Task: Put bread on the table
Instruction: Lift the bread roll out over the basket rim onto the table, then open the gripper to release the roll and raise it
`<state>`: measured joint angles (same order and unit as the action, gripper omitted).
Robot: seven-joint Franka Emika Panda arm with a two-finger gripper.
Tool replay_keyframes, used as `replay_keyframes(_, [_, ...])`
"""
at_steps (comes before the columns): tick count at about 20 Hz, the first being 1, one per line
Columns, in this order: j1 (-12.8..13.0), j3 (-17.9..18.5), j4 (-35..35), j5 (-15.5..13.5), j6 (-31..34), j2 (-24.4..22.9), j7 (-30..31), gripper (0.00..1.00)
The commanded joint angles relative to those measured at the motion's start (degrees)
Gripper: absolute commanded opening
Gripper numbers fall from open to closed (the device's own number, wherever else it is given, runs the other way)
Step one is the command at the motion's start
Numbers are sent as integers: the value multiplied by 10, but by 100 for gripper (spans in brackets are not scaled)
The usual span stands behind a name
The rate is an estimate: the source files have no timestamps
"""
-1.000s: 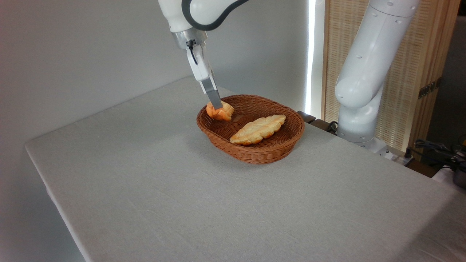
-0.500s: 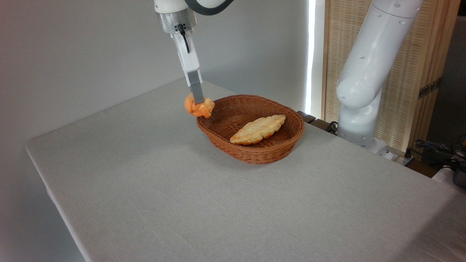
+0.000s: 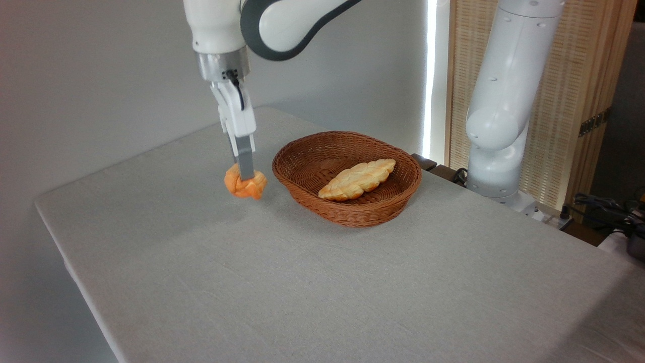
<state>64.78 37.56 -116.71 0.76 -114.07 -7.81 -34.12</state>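
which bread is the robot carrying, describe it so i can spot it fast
Find the brown wicker basket on the grey table. Just left of it, outside the rim, the pincer grips a small round orange bun. The pale braided loaf in the basket is longer.

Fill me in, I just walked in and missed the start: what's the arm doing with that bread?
The robot arm holds a small orange bun in its pincer, shut on it, to the left of the wicker basket. The bun is outside the basket, low over the grey table; whether it touches the cloth yet is hard to tell. A longer pale braided loaf lies in the basket.
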Motion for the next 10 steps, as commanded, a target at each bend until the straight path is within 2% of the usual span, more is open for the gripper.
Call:
replay_keyframes(1, [-6, 8, 9, -12, -13, 25, -6, 100])
replay_keyframes(10, [-6, 21, 8, -10, -12, 25, -6, 100])
